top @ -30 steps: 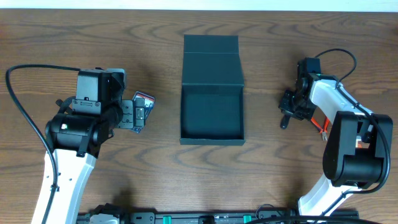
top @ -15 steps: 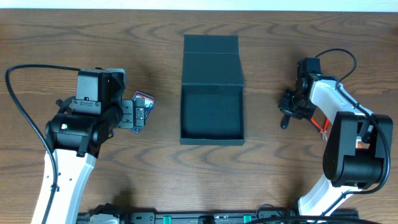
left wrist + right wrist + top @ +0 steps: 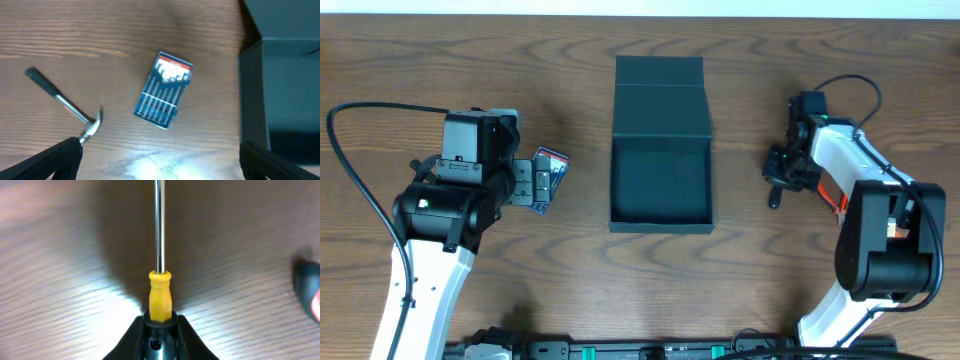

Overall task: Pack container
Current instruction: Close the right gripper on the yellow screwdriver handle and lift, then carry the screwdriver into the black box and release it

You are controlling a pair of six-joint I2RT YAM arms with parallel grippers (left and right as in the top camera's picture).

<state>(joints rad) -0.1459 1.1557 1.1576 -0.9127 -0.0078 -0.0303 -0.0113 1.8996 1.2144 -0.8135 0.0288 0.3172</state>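
1. The jaws of the right arm are closed tight on the black handle of a screwdriver. Its steel shaft runs straight out ahead, in line with the jaws. Whether the tool is clear of the wooden surface cannot be told.
2. At the edge of the right wrist view, off to one side of the shaft, sits a dark object with a red patch. Too little of it shows to name it.
3. The container lies to the left of those jaws, near but apart, with bare surface between them. It stands open in the middle of the surface, its lid folded back flat on the far side, and nothing shows inside it.
4. The coming move looks like a sideways carry to the left. The shaft will probably need turning to lie along a wall of the box so that it fits.
5. Beyond the container, the jaws of the left arm are spread wide and hold nothing.
6. Below those jaws a case of small screwdrivers lies on the container's side, apart from its wall. A hammer lies farther off.
7. Both arms sit about equally near the box, but only the right one carries something.
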